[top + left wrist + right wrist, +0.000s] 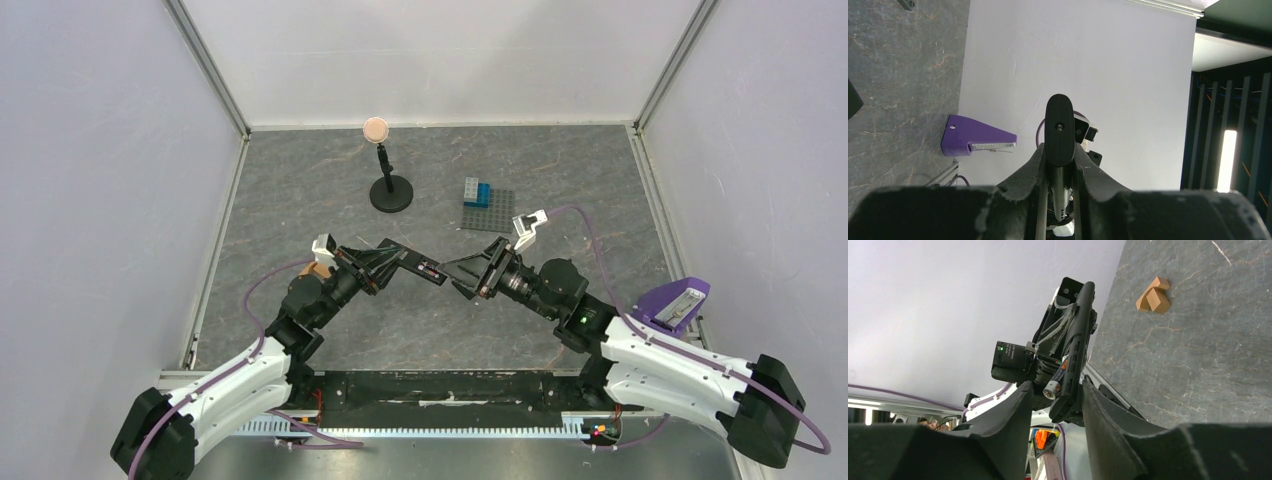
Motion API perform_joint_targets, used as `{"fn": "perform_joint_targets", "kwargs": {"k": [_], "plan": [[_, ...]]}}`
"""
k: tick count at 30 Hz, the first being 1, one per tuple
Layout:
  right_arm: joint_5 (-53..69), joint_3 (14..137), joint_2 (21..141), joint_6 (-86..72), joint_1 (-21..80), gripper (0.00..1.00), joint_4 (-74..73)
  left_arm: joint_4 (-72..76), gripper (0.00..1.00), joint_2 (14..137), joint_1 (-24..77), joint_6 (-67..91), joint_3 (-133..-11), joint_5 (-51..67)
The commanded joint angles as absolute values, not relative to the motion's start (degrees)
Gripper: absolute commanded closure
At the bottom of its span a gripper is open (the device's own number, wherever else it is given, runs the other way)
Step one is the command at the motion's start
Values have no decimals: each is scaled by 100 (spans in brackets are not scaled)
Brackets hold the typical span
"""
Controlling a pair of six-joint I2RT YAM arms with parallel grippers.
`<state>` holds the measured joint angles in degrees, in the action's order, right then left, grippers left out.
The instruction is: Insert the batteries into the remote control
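Remote control [415, 262], aloft at frame centre above the bench [300, 190], one end pinched in the left gripper's [1059, 165] jaws; the right gripper [1058, 405], jaws straddling the other end (grip indeterminable), should likely press the protruding battery [1055, 381] flat into its recess.

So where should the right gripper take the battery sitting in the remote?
On the battery, the exposed metal-tipped end nearest the right gripper. Come in along its length from that end: the rest lies against the remote control, which the left gripper holds.

Mid-table: the remote control [418, 265]
I see the stand [390, 190] behind it, the baseplate [488, 212] right of that stand.
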<state>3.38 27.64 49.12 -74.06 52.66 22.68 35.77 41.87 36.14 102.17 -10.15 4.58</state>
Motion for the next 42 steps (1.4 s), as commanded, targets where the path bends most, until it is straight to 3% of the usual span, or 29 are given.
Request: {"fn": "perform_joint_targets", "kwargs": {"k": [1,9,16,19,23,25,35,42], "plan": [[460,2687,4999,-7736,5234,59,2617,3762,98,4125,3630,10204,-1125,413],[554,2609,5189,-8015,5201,78,2681,3764,98,4117,3630,10183,-1121,462],[690,2584,5286,-8085,5155,78,2672,3913,98,4154,3630,10005,-1057,660],[736,2588,5260,-8056,5131,70,2584,3885,98,4114,3630,9855,-1013,619],[607,2573,5038,-7826,5115,36,2372,3817,98,4083,3624,9532,-1010,548],[552,2625,4952,-7621,5107,28,2232,3788,98,4113,3621,9359,-1040,560],[1168,2928,5106,-6619,4947,24,1945,3707,98,4349,3587,8302,-1439,1280],[1734,3032,5006,-5967,4781,31,1844,3331,98,4561,3529,7769,-1866,1995]]}}
